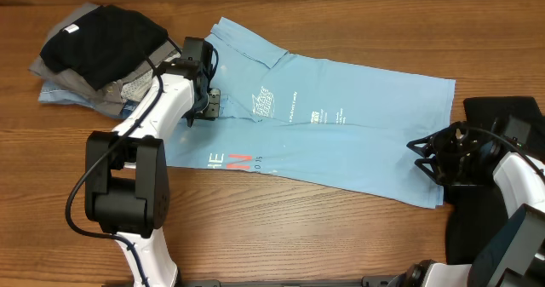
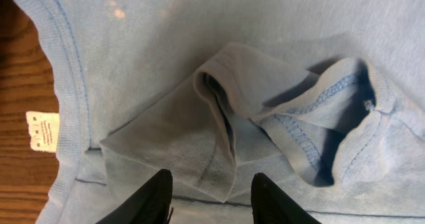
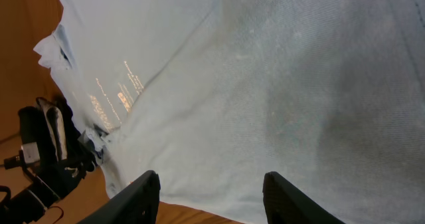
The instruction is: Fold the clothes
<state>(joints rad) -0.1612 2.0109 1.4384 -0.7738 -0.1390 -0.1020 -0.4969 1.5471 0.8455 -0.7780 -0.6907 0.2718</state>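
At the far left of the wooden table (image 1: 341, 253) sits a pile of garments (image 1: 98, 53), a black one on top. It is not clear whether these are finished or waiting. A small white tag shows on the black one, too small to read.

Just right of the pile, the left gripper (image 1: 209, 102) hangs low over the collar end of the sky-blue T-shirt (image 1: 358, 125). Its jaws are apart, straddling a crumpled sleeve (image 2: 226, 104) without visibly pinching it. A white care label (image 2: 41, 131) lies beside the neckline, its print too fine to read.

The shirt lies flat across the middle of the table as a long strip. Its sides look turned in, but no crosswise fold has been made, so the job seems to be at an early stage.

Orange-red lettering (image 1: 232, 161) near the shirt's lower edge shows a large "N" after paler letters that may be "IE". The white logos (image 1: 264, 102) on the chest cannot be read.

At the right, the right gripper (image 1: 423, 157) sits at the hem end with its jaws parted over smooth cloth, holding nothing.
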